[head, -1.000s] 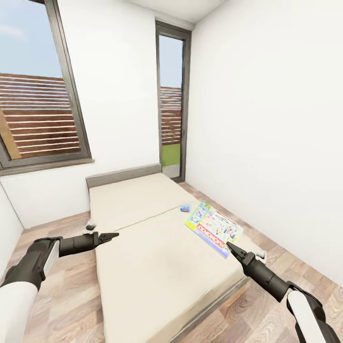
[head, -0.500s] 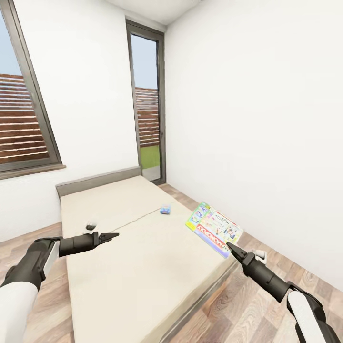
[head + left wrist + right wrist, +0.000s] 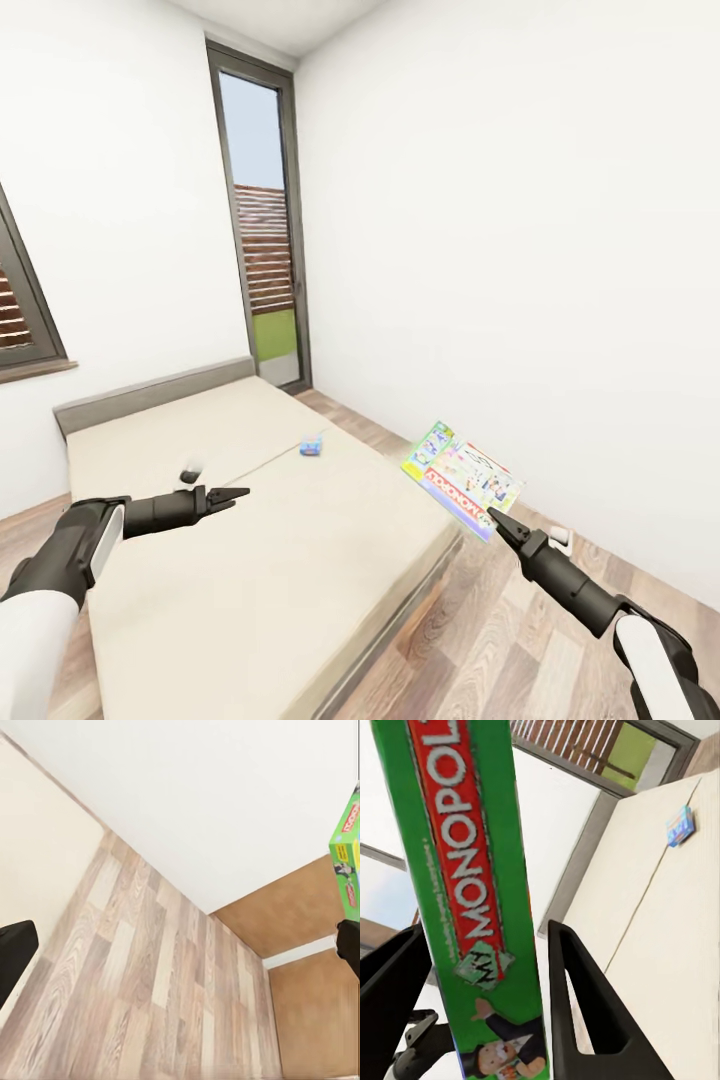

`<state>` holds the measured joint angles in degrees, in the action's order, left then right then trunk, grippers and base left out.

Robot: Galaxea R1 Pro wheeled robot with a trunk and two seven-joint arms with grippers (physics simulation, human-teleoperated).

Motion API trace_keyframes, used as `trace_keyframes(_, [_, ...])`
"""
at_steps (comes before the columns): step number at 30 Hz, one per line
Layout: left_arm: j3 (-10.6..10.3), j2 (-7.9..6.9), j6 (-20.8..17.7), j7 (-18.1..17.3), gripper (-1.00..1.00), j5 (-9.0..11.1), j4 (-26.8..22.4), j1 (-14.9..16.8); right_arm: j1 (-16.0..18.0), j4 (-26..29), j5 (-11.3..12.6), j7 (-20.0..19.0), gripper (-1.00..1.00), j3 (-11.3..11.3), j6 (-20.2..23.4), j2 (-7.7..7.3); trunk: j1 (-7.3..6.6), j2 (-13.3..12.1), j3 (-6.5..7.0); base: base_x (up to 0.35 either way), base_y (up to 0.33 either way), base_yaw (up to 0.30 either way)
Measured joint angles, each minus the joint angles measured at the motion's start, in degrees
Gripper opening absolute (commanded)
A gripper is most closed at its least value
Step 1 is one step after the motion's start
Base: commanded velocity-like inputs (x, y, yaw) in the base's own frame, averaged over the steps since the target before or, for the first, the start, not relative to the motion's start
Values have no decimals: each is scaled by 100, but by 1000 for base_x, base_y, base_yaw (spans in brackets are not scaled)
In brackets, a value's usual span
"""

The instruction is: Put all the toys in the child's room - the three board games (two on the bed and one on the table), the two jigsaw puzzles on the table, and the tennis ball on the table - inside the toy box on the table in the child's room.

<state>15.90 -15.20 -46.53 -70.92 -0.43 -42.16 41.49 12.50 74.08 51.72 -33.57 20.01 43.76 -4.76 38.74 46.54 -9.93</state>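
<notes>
Pinching the green game (image 3: 463,479) edge-on in your right jaws keeps it clear of the bed (image 3: 250,520); left jaws are open.

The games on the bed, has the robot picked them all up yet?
Not all. The right gripper holds the green Monopoly board game off the bed. A small blue game lies on the bed, waiting. The left gripper is empty. The toy box isn't seen here, so I can't tell what's inside it.

White walls (image 3: 500,200), wood-plank floor (image 3: 480,640), tall narrow dark-framed window (image 3: 262,220).
</notes>
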Motion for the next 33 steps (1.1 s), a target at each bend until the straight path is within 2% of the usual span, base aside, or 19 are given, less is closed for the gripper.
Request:
trace_keyframes(6, [-7,6,-8,26,100,-9,-2,8,1,-15,22,4,-100,9,-4,1,-132,-241,117,0,0,-154])
trace_keyframes(33, [-9,10,-2,48,100,-11,-2,9,1,-17,18,19,-100,8,-12,10,-726,-1327,604,0,0,-3])
